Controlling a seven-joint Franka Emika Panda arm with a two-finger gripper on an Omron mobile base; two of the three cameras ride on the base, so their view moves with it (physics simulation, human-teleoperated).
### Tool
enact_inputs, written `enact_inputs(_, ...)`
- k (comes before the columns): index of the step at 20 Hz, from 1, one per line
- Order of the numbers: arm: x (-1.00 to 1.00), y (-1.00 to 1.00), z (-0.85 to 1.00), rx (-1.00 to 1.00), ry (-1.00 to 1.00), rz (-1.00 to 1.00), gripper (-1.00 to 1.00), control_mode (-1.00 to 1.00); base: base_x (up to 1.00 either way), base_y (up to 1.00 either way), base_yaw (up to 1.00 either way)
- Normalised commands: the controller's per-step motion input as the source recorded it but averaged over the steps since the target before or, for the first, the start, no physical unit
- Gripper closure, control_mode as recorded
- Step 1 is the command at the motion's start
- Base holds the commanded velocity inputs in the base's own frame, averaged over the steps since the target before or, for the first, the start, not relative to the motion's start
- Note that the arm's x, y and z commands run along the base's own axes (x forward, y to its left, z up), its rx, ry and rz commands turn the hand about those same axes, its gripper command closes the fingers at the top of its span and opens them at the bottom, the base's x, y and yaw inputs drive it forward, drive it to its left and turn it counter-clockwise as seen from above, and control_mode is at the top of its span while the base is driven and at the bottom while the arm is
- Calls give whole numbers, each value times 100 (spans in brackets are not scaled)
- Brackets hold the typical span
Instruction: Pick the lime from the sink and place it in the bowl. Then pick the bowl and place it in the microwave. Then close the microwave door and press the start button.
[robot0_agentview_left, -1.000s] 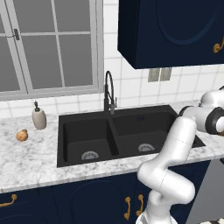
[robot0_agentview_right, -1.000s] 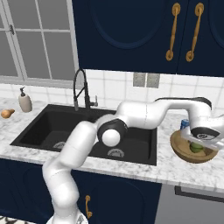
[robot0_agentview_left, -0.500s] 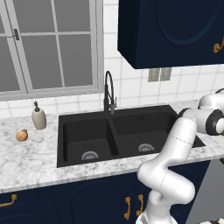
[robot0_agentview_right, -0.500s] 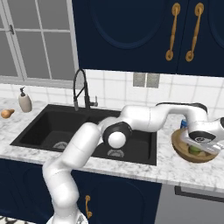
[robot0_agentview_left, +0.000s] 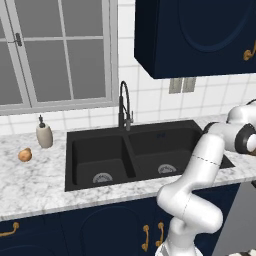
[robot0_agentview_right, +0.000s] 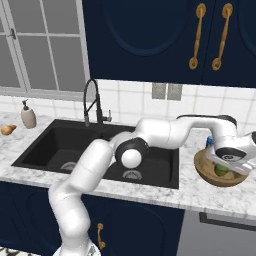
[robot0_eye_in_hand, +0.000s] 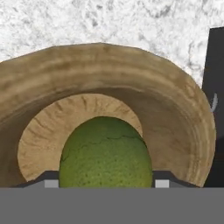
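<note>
Left base view: sink (robot0_agentview_left: 145, 150) basins bare, tap behind; arm reaches off to the right over the worktop (robot0_agentview_left: 35, 180). Orange-brown lump (robot0_agentview_left: 25, 155) and soap bottle (robot0_agentview_left: 44, 135) far left, not relevant.

Right base view: gripper (robot0_agentview_right: 225, 167) low over the bowl (robot0_agentview_right: 212, 175), which sits on the worktop just right of the sink. Lime (robot0_agentview_right: 221, 170) inside the bowl, right at the jaws.

Hand view: lime on the bowl floor, dead centre between the two finger tips (robot0_eye_in_hand: 51, 183), one either side. Jaws stand wide about it; cannot tell whether they touch it or have let go. Lime roundish, slightly egg-shaped, long axis seemingly running away from the camera. Probably a release, with the retreat straight back along that line.
</note>
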Motion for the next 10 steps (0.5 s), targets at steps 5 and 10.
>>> enact_inputs(5, -4, 33, 29, -6, 0, -10, -100, -100, 0, 0, 0)
enact_inputs(10, -4, 20, 11, -2, 0, -6, -100, -100, 0, 0, 0)
